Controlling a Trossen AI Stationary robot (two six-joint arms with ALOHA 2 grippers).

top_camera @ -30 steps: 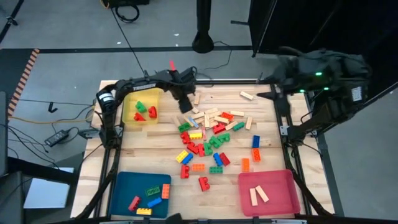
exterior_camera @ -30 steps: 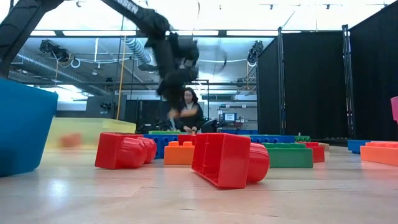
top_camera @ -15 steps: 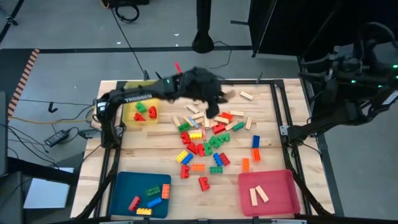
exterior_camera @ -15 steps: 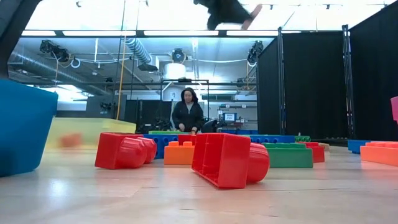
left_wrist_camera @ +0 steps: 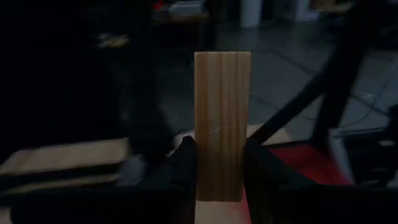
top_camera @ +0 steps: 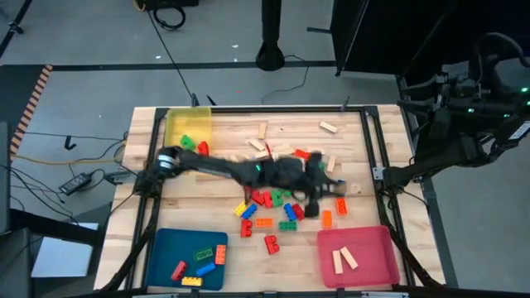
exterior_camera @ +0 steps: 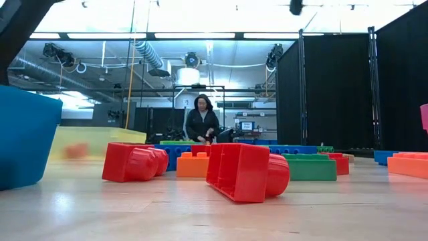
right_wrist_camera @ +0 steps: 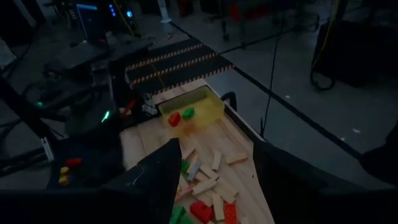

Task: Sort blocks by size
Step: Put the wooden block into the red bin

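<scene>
In the high view, a yellow tray (top_camera: 187,126) with red and green blocks is seen at upper left and a blue tray (top_camera: 187,257) with a few bricks at lower left, while the left arm (top_camera: 224,168) is stretched blurred across the middle of the frame, its left gripper (top_camera: 321,197) over the scattered blocks (top_camera: 273,199) at centre. What is carried cannot be made out from above; in the left wrist view, a pale wooden bar (left_wrist_camera: 222,124) is shown upright, pinched between the dark fingers (left_wrist_camera: 184,163). At lower right, a pink tray (top_camera: 358,255) holding two wooden bars is seen, and at far right the right arm (top_camera: 464,99) is parked off the table; its right gripper (right_wrist_camera: 211,180) is shown spread only in the right wrist view. In the low view, red bricks (exterior_camera: 246,171) are shown close up, with a person (exterior_camera: 200,120) beyond the table.
</scene>
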